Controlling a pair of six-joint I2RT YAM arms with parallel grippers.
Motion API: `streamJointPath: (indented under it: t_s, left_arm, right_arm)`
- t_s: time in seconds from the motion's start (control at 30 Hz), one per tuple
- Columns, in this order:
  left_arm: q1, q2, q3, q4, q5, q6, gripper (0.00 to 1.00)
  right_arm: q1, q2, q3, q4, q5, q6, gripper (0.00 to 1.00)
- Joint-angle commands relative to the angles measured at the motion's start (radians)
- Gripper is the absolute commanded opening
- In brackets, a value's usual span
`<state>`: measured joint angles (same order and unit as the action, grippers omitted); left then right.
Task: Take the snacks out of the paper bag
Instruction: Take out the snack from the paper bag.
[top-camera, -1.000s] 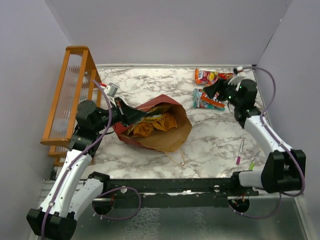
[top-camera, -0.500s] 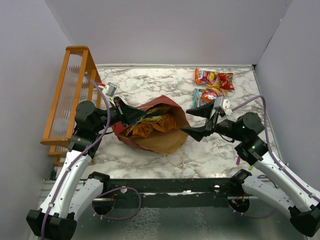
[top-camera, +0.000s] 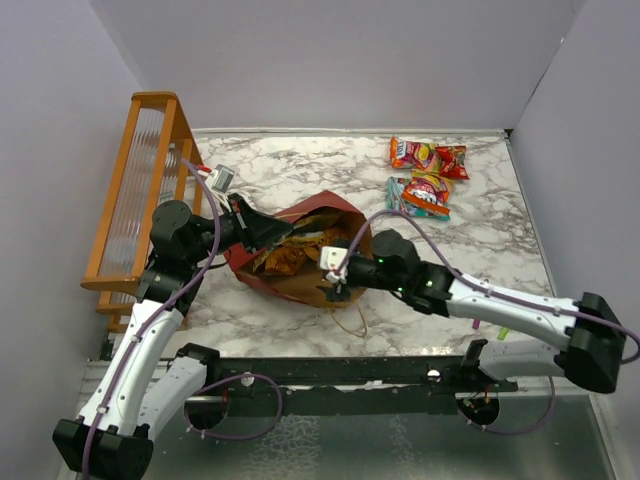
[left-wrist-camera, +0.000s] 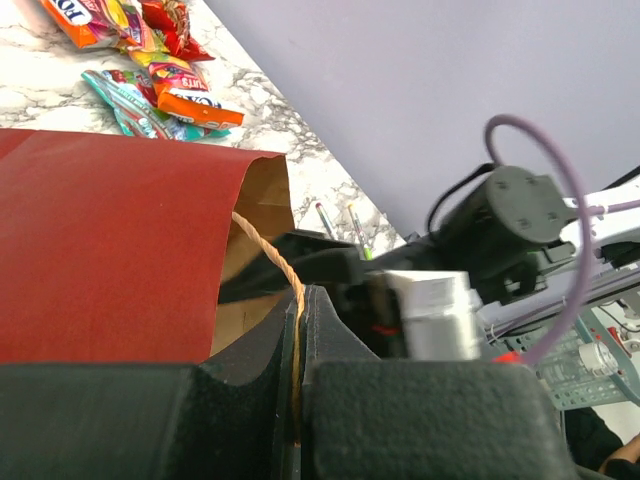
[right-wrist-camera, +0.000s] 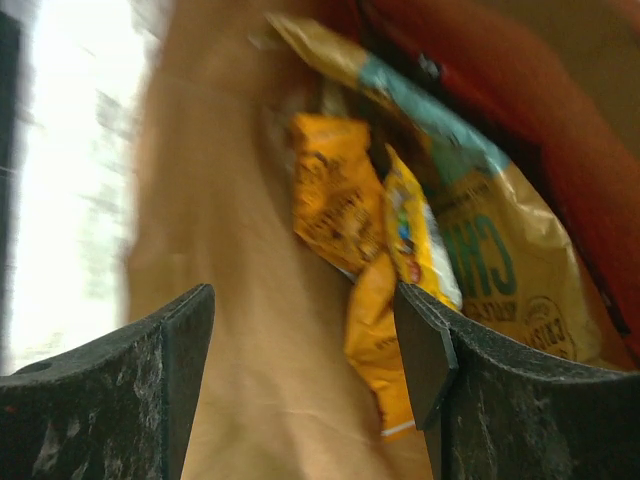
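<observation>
The paper bag (top-camera: 318, 208) lies on its side, mouth toward the front right, brown inside showing (right-wrist-camera: 230, 200). My left gripper (top-camera: 272, 228) is shut on the bag's twisted tan handle (left-wrist-camera: 270, 255), pinched between the jaws (left-wrist-camera: 303, 300), holding the mouth up. My right gripper (top-camera: 336, 268) is open at the bag's mouth, fingers (right-wrist-camera: 190, 345) spread in front of an orange packet (right-wrist-camera: 335, 205). Beside it lie a yellow packet (right-wrist-camera: 410, 235) and a tan-and-teal chip bag (right-wrist-camera: 495, 255). Several snacks (top-camera: 425, 172) lie on the table at the back right, also in the left wrist view (left-wrist-camera: 150, 40).
The orange wooden rack (top-camera: 140, 190) stands along the left edge behind my left arm. Two thin pens (left-wrist-camera: 340, 217) lie front right, mostly hidden under my right arm in the top view. Walls close in the table at the back and right.
My right gripper let go of an orange packet at the back-right pile, then swung left and down, open, into the bag's mouth. My left gripper has kept holding the handle.
</observation>
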<state>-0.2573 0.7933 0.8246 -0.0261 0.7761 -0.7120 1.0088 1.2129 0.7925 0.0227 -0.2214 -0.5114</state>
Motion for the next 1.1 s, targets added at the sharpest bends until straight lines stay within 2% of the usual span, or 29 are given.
streamJointPath:
  t_s: [0.0, 0.17, 0.33, 0.73, 0.87, 1.07]
  left_arm:
    - [-0.001, -0.009, 0.04, -0.001, -0.008, 0.014, 0.0]
    - [-0.002, -0.011, 0.044, -0.009, -0.008, 0.019, 0.0]
    - [-0.002, -0.012, 0.056, -0.026, -0.006, 0.029, 0.0]
    - [-0.002, -0.014, 0.061, -0.039, -0.009, 0.036, 0.0]
    - [-0.002, -0.012, 0.061, -0.039, -0.011, 0.035, 0.0]
    - [-0.002, -0.011, 0.061, -0.039, -0.012, 0.036, 0.0]
  right_arm:
    - [-0.001, 0.166, 0.07, 0.055, 0.257, -0.232, 0.73]
    - [0.0, 0.296, 0.075, 0.185, 0.353, -0.352, 0.71]
    - [0.001, 0.366, 0.076, 0.309, 0.385, -0.44, 0.7]
    - [0.0, 0.514, 0.1, 0.495, 0.43, -0.54, 0.65]
    - [0.001, 0.57, 0.128, 0.505, 0.445, -0.548, 0.58]
    - [0.001, 0.61, 0.148, 0.487, 0.49, -0.547, 0.37]
